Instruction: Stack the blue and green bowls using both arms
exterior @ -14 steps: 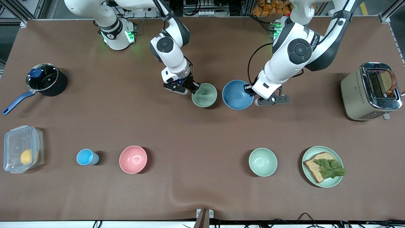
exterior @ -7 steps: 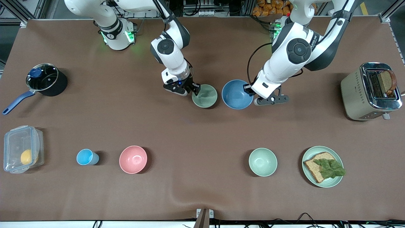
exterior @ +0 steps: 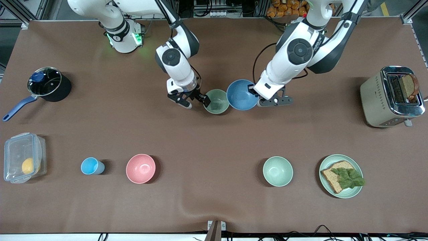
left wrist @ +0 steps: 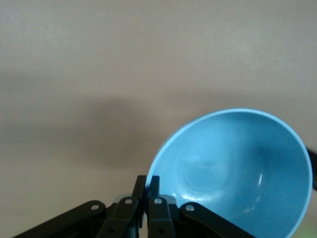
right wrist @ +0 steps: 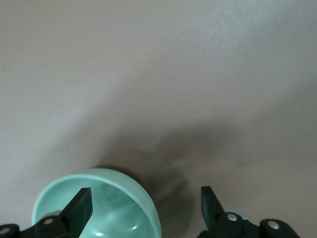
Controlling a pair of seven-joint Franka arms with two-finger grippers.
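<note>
the green bowl (exterior: 216, 101) sits on the tabletop toward the robots' edge, about midway between the two arms' ends, and the blue bowl (exterior: 241, 94) now hangs beside it with its rim overlapping the green one's. going across the front view from its left: the right gripper (exterior: 194, 101) is low at the green bowl's rim, and where a second ago it pinched that rim, its fingers (right wrist: 82, 207) are now spread wide, one over the bowl's inside and one outside, so the bowl looks released. next, the blue bowl has been carried from its spot a little apart toward the green bowl. last, the left gripper (left wrist: 147, 198) is pressed together on the blue bowl's rim, seen edge-on in the left wrist view, and holds it tilted. judged from this, the green bowl is parked as the base, and the blue one must still travel over it and come down, once the right gripper clears.
</note>
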